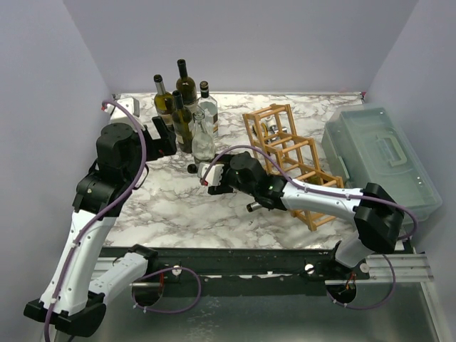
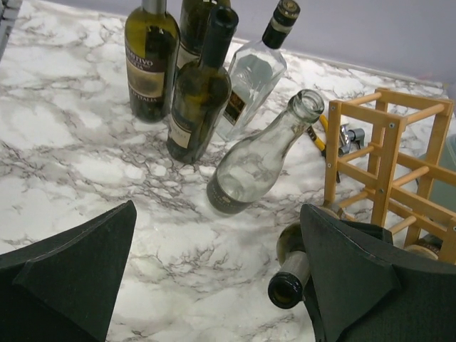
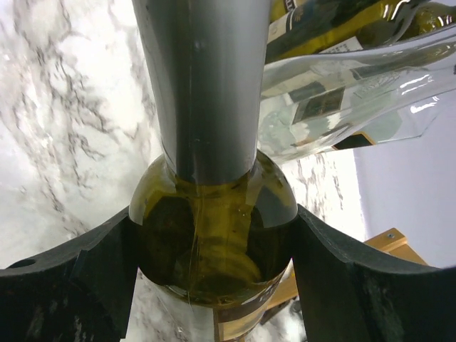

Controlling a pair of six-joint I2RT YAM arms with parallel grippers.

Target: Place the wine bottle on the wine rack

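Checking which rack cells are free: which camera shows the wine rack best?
Top external: the whole wine rack, though the right arm crosses its near end. Left wrist shows one end; right wrist only a wooden corner.

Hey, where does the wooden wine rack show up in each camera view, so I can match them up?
Top external: the wine rack is right of centre, beside the grey-green box.
Left wrist: the wine rack is at the right edge.
Right wrist: only a sliver of the wine rack shows, lower right.
Shared landmark: the cluster of bottles.
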